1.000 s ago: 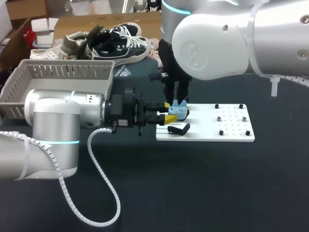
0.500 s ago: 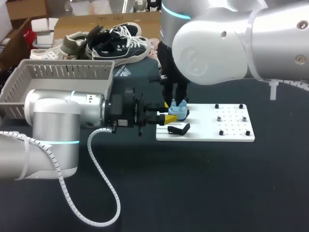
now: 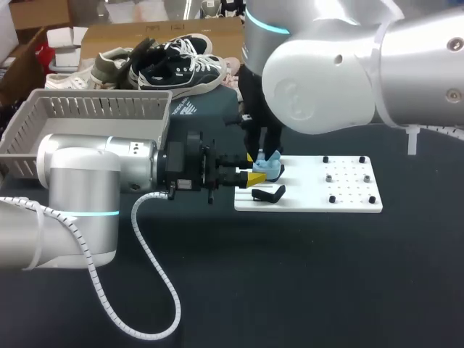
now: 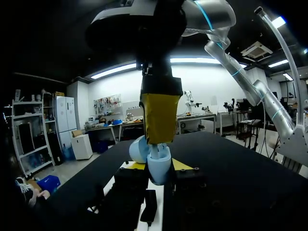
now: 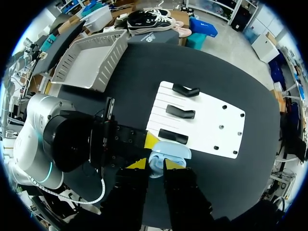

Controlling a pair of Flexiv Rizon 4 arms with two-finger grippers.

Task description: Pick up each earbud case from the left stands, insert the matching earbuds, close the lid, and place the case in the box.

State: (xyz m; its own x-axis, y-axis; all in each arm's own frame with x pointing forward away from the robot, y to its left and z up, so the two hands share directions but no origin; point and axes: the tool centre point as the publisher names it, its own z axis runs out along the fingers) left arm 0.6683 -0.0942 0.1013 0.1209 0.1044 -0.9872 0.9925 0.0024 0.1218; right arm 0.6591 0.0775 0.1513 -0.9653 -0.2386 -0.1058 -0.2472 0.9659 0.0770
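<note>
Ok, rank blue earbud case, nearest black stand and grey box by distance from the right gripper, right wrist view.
1. Blue earbud case: at the right gripper.
2. Nearest black stand: just ahead.
3. Grey box: farthest, off to the side.

Slight rightward shift of the right arm's [image 3: 326,80] bulky joint housing.

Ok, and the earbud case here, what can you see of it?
The earbud case is light blue, smooth and rounded, plastic by the look, its lid apparently open. It sits at the left end of the white board, beside the black stands, gripped between the yellow tips of the left gripper. The right gripper stands directly over it; whether it grips the case is unclear. The inside is hidden.
</note>
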